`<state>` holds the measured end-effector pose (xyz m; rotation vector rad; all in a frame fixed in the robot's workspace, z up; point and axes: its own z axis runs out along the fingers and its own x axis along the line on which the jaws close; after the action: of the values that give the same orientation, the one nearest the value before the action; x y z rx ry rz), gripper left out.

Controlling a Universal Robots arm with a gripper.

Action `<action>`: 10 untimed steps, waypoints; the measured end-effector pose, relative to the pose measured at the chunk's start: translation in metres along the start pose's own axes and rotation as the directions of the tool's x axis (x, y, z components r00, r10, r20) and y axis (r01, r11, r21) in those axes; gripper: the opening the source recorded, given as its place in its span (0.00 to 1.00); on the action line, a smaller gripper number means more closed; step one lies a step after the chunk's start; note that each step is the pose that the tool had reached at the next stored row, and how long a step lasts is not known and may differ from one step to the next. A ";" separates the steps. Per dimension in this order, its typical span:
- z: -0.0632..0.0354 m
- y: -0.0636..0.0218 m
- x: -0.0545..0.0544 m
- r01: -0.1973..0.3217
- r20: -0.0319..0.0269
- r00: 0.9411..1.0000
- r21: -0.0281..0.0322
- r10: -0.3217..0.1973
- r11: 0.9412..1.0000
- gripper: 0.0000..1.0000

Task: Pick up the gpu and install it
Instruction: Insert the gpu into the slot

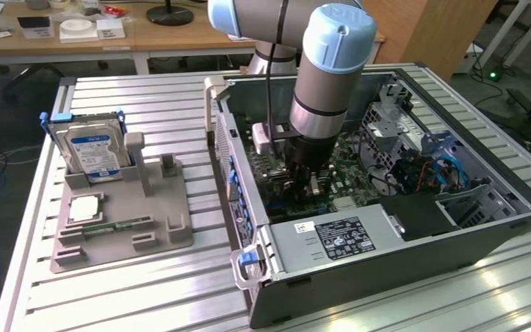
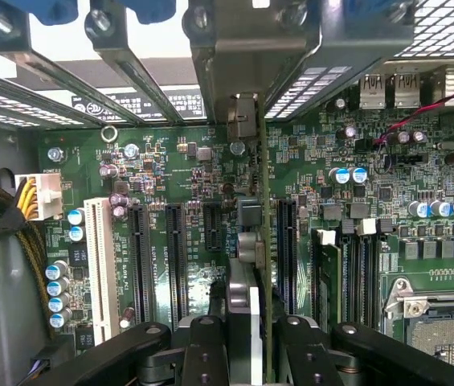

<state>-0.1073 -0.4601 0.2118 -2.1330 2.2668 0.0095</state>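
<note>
1. Claw (image 2: 247, 342) pinched part-way shut, holding the gpu (image 2: 263, 241) between two black fingers (image 2: 207, 346).
2. Gpu right in the claw, not off to any side. Seen on its thin edge, reaching straight out from the fingers.
3. Long side of the gpu running the same way as the black slots (image 2: 174, 257) on the green board (image 2: 419, 265). Metal end piece (image 2: 243, 121) close to the back wall of the computer case (image 2: 243, 48).
4. Lined up between a short slot (image 2: 210, 225) and a long slot (image 2: 287, 241). Pushed in or just above: cannot tell.
5. From outside, claw (image 1: 304, 173) deep in the open case (image 1: 487, 235), over the middle of the board, near the grey power box (image 1: 339, 238).
6. Well apart, a hard drive (image 1: 92, 151) upright in a grey holder (image 1: 155, 238), by the table's edge at the exterior view's left.
</note>
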 end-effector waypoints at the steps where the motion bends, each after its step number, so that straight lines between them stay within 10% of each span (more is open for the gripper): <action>1: 0.0000 0.0000 0.000 0.000 0.000 1.000 0.000 0.000 1.000 0.28; 10: -0.0004 0.0002 0.000 0.000 0.001 1.000 0.001 0.000 1.000 0.35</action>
<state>-0.1075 -0.4602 0.2121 -2.1320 2.2660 0.0095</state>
